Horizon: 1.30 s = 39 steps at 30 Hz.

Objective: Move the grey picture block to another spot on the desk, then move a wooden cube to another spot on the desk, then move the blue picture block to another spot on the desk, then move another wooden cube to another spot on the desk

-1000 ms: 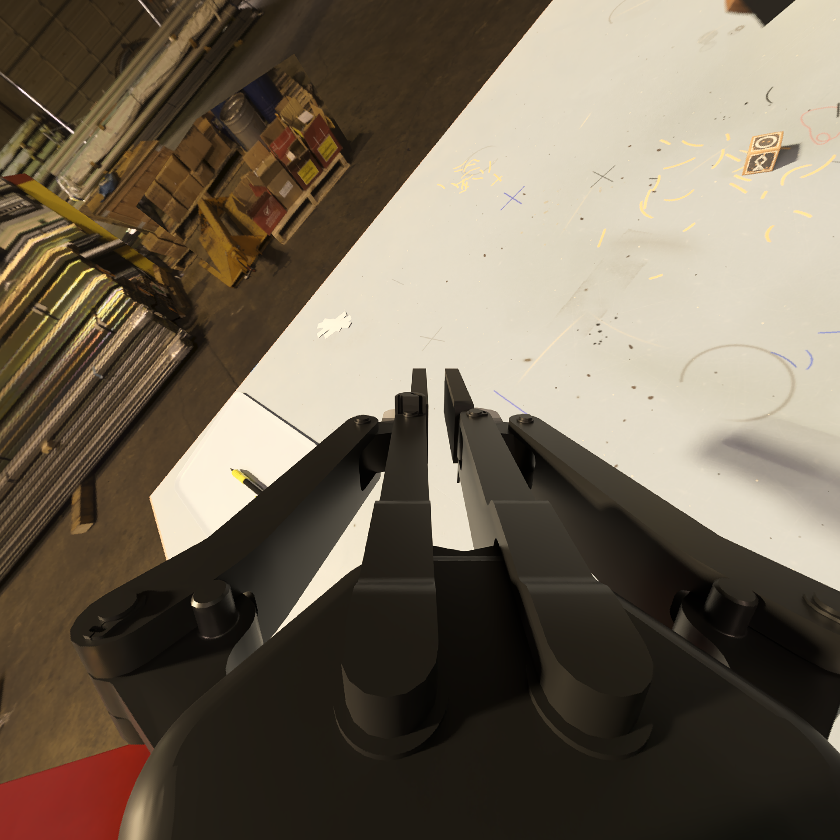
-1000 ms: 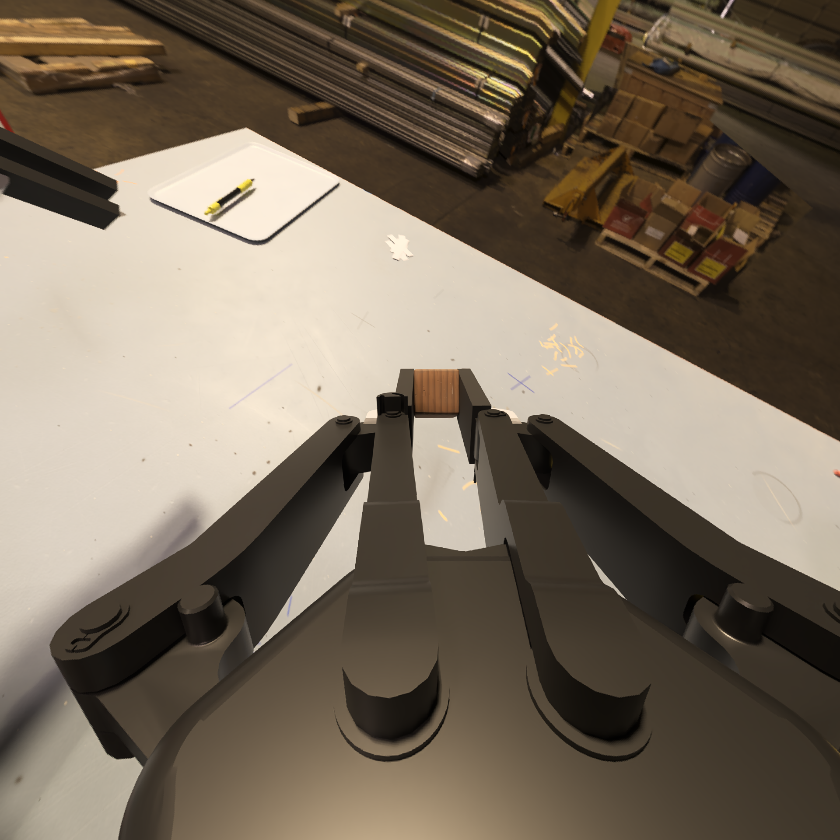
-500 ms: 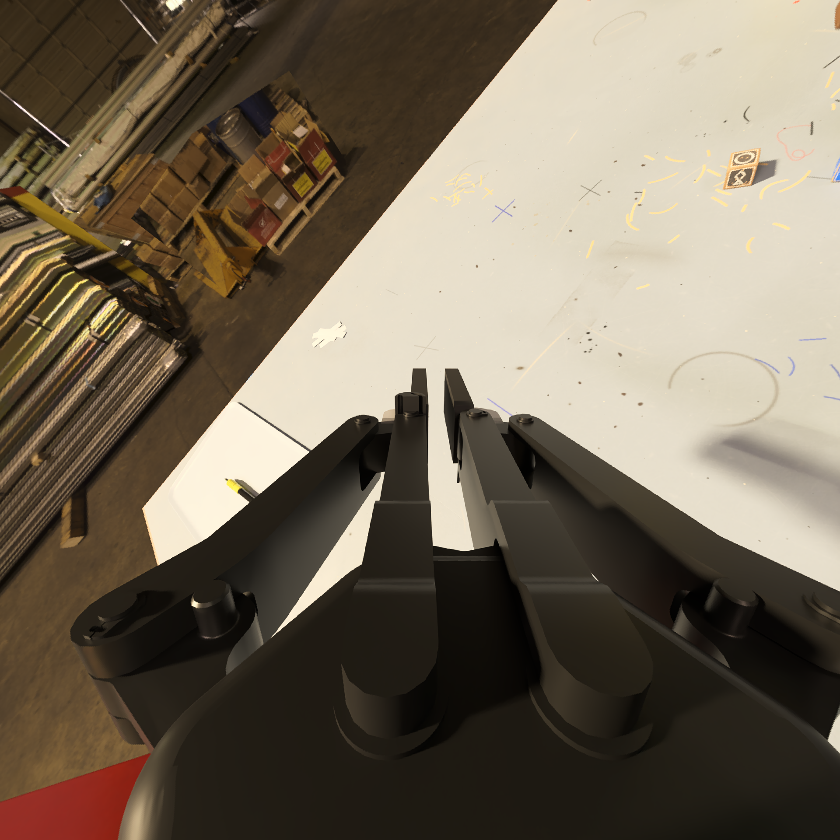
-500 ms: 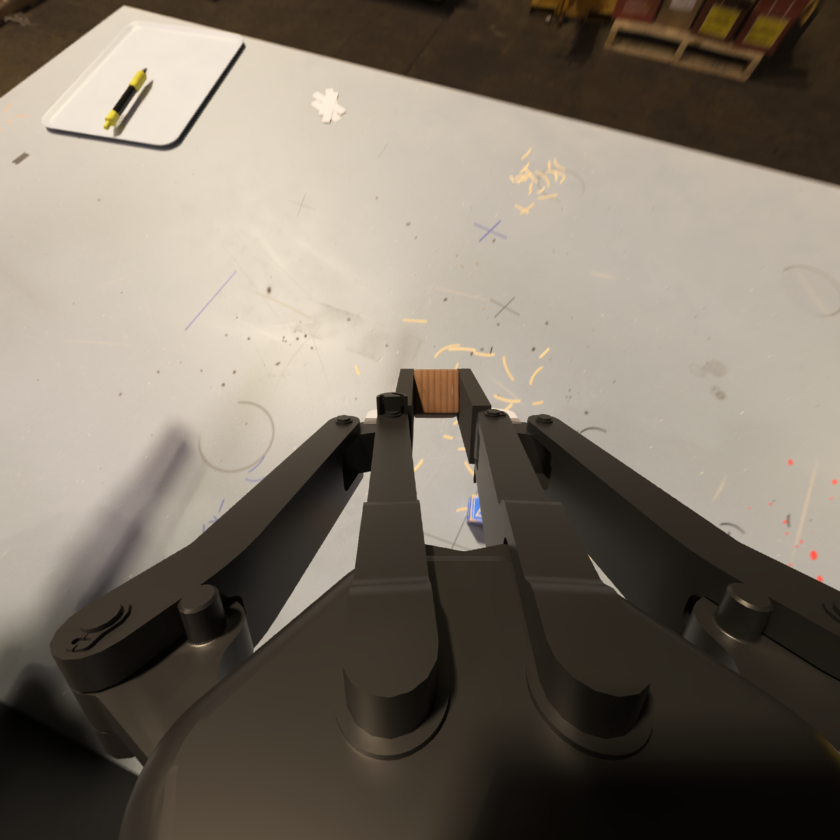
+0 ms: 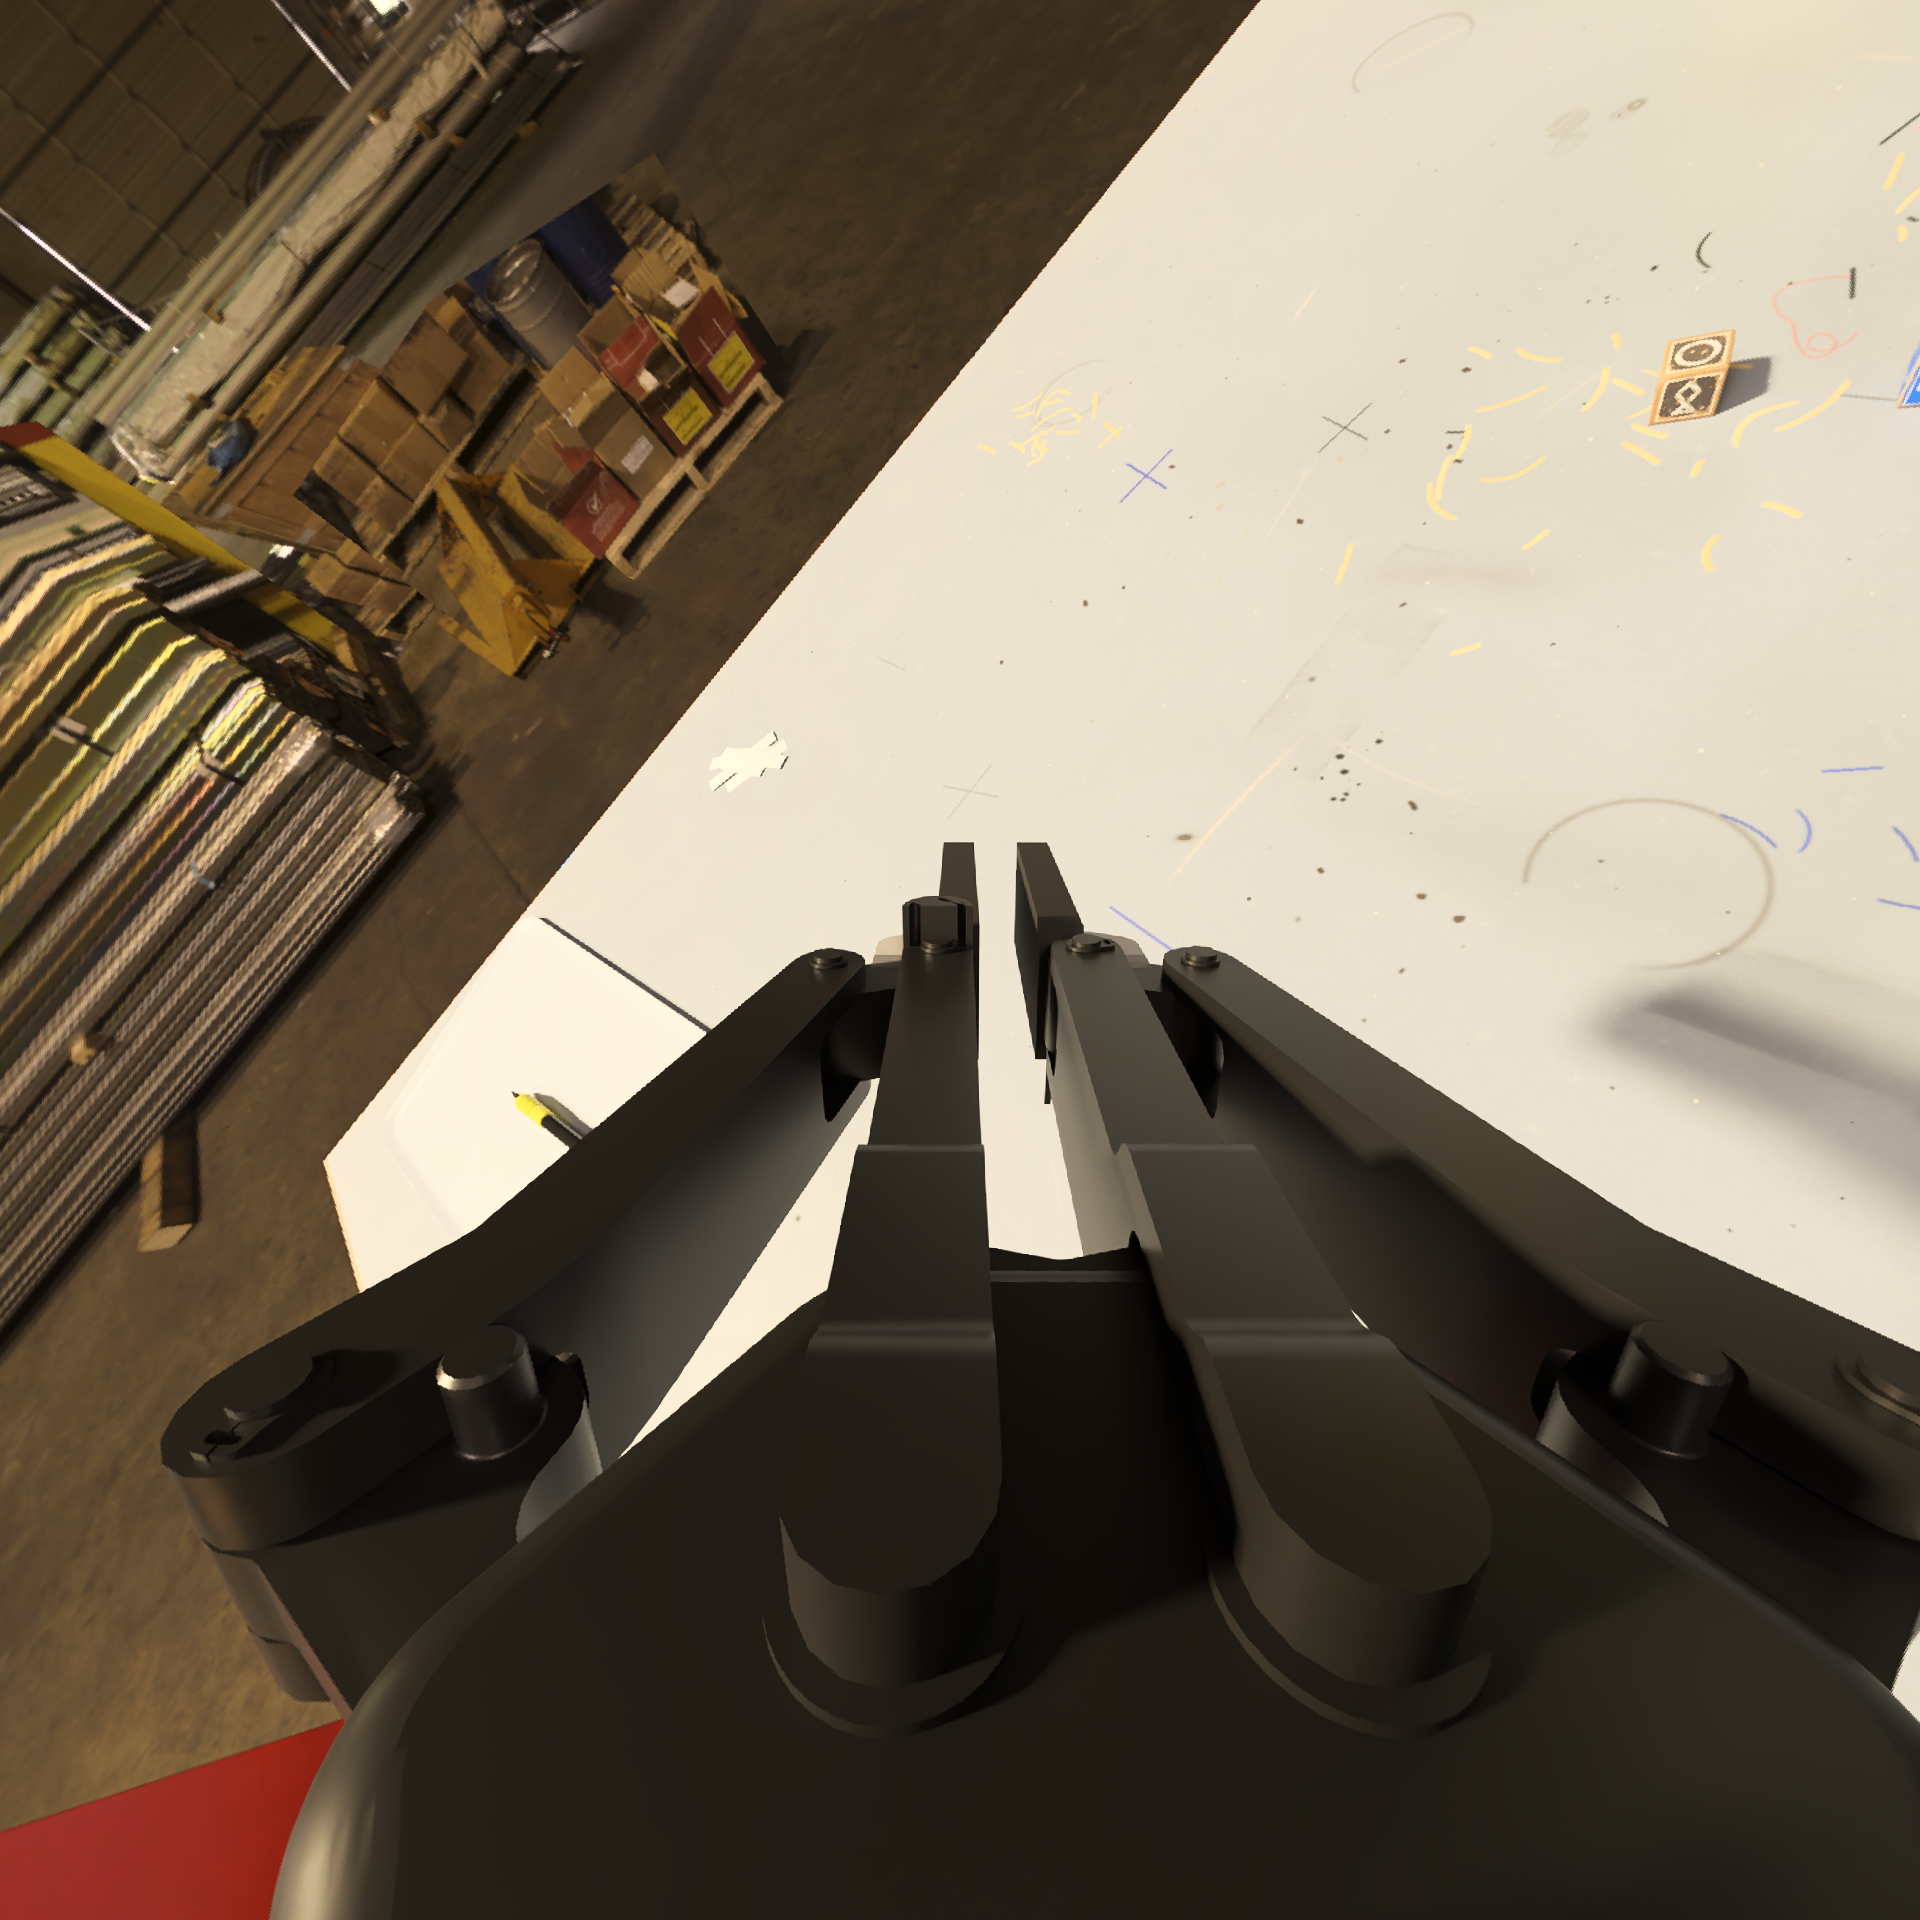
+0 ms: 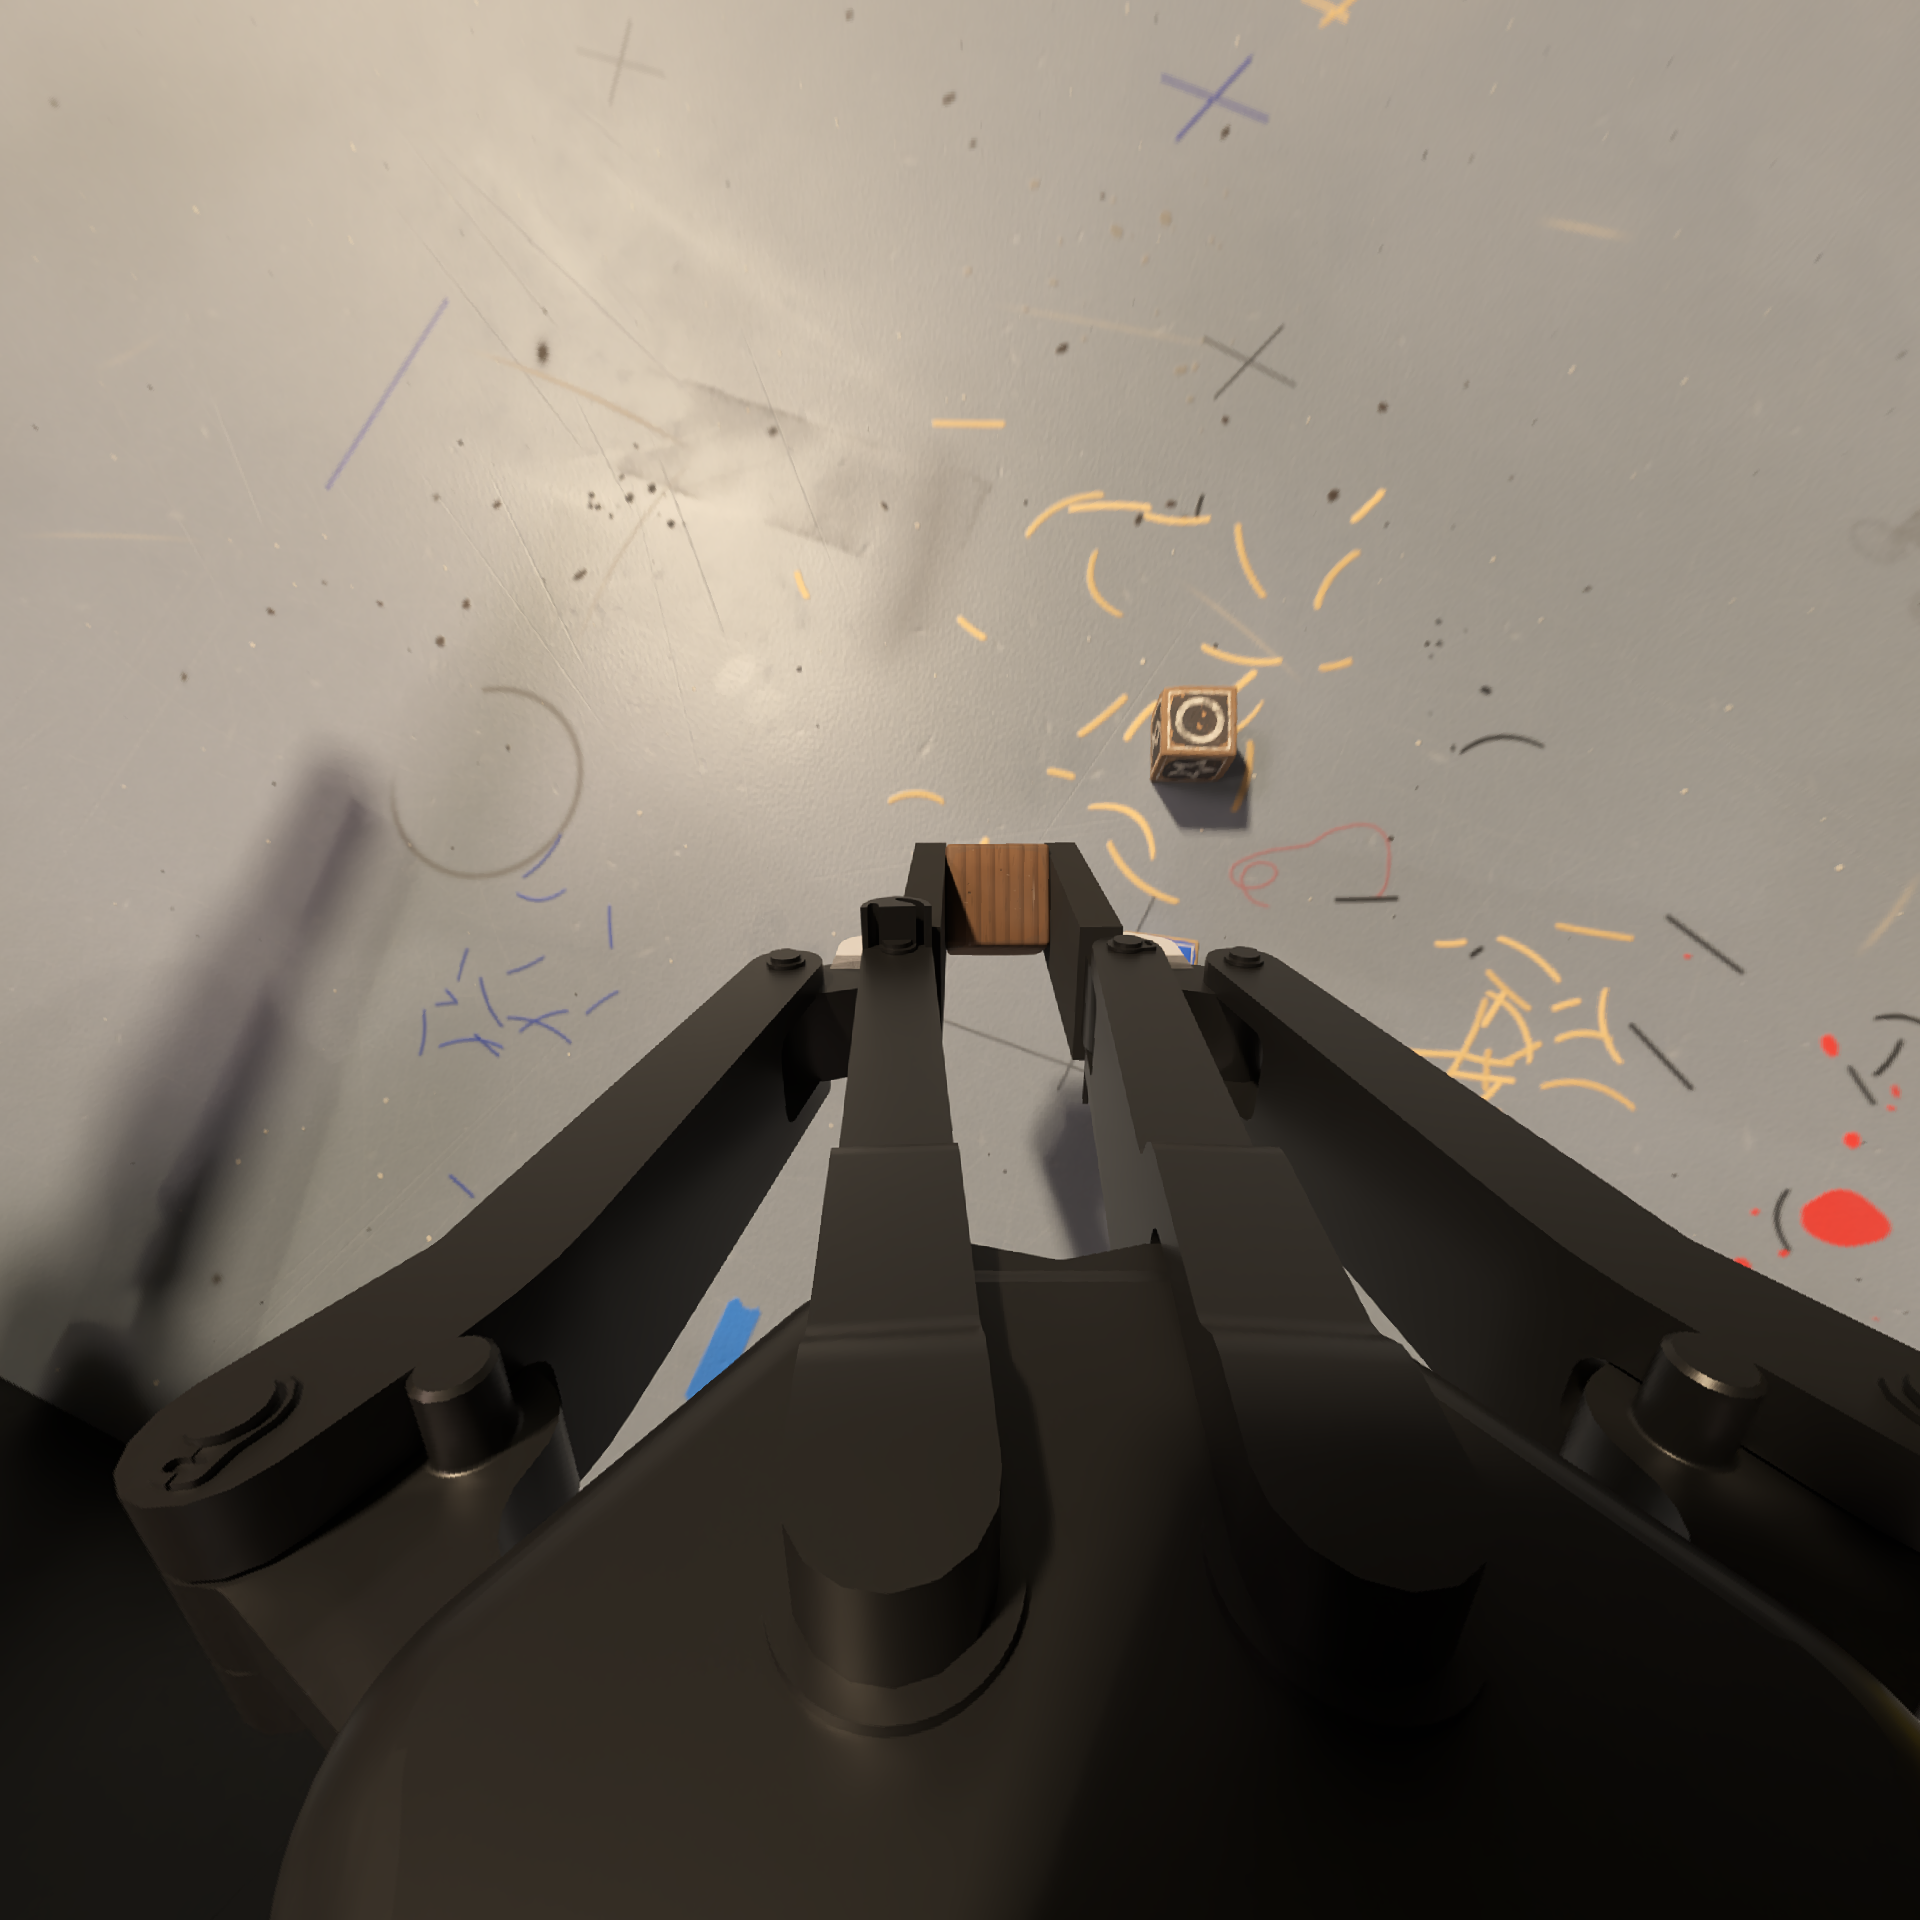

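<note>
My right gripper (image 6: 995, 878) is shut on a plain wooden cube (image 6: 995, 896) and holds it above the desk (image 6: 727, 312), pointing steeply down. The grey picture block (image 6: 1195, 732), wood-framed with dark faces, sits on the desk just beyond and right of the fingertips. It also shows far right in the left wrist view (image 5: 1691, 376). A sliver of the blue picture block (image 5: 1910, 379) shows at that view's right edge. My left gripper (image 5: 995, 883) is shut and empty, above the desk's near-left area.
A white tray (image 5: 499, 1039) with a yellow pen (image 5: 540, 1110) lies at the desk corner under my left gripper. The desk edge (image 5: 831, 540) runs diagonally, with warehouse floor and pallets (image 5: 623, 416) beyond. Chalk marks and a blue mark (image 6: 722, 1351) cover the desk.
My right gripper has swung down and back with the wooden cube, from looking across the desk to looking down beside the grey picture block. My left gripper has barely shifted.
</note>
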Tool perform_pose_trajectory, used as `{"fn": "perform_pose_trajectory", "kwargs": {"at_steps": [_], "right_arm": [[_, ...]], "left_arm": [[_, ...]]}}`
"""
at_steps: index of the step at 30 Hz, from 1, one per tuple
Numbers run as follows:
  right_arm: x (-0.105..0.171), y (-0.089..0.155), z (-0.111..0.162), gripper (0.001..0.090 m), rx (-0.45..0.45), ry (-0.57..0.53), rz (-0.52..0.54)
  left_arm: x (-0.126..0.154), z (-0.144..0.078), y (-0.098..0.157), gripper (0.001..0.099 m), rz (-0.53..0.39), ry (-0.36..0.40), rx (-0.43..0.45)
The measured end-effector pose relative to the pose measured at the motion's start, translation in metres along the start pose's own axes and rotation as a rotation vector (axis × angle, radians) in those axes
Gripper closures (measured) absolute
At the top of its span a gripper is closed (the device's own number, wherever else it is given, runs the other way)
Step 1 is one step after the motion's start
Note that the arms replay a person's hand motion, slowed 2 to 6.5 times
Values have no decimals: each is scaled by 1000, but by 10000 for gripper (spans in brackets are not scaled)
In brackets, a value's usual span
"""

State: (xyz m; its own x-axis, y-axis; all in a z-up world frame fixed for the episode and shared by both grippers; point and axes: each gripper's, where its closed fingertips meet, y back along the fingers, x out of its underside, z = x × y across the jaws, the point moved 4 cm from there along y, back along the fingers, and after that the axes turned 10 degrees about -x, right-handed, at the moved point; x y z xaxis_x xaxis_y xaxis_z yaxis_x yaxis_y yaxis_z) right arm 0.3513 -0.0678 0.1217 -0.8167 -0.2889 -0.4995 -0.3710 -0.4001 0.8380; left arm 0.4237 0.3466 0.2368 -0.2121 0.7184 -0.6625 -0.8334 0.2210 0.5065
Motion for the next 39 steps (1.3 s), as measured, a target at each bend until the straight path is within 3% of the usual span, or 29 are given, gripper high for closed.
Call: {"fn": "perform_pose_trajectory", "kwargs": {"at_steps": [12,24,33,35,39], "right_arm": [[27,-34,-8,656,-22,-33,108],[38,-51,-12,656,-28,-33,161],[40,-46,-10,655,-27,-23,157],[38,-40,-10,541,-23,-20,145],[33,-23,-8,526,-22,-3,104]], "left_arm": [[1,-2,-1,893,10,-4,4],[1,-5,-2,893,14,-13,8],[3,-4,-2,892,23,-12,10],[4,-4,-2,892,28,-10,10],[6,-2,-1,892,38,-5,9]]}}
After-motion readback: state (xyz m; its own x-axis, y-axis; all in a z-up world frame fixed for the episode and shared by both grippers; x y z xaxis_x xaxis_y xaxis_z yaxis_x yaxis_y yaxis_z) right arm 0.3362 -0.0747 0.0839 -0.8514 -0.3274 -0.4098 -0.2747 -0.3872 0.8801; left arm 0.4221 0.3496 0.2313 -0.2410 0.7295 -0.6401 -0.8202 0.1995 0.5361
